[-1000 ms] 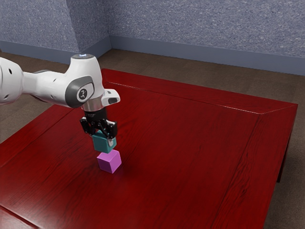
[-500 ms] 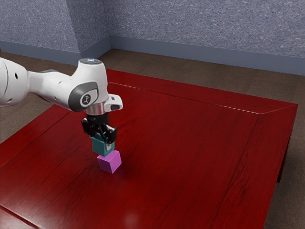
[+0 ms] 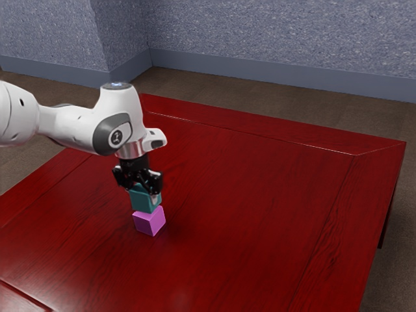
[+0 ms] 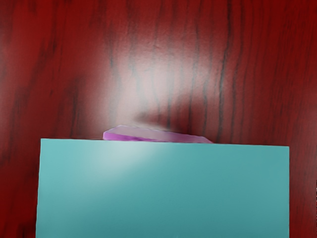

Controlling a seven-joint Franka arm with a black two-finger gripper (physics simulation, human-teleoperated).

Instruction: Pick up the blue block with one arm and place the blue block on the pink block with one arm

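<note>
The blue-green block (image 3: pixel 143 199) sits between the black fingers of my gripper (image 3: pixel 142 190), which is shut on it. Directly beneath it rests the pink block (image 3: pixel 149 221) on the red table (image 3: pixel 260 195); the blue block's underside is at or just above the pink block's top, and contact cannot be told. In the wrist view the blue block (image 4: pixel 163 191) is the large teal face under my hand, and a thin sliver of the pink block (image 4: pixel 153 135) peeks out beyond its edge.
The dark red wooden table has wide free surface toward the exterior view's right and front. Its far edge (image 3: pixel 273 127) and right edge (image 3: pixel 390 195) drop off to the brown floor.
My hand has lowered with the blue block, shifting slightly toward the exterior view's right, so the block now sits right over the pink block.
</note>
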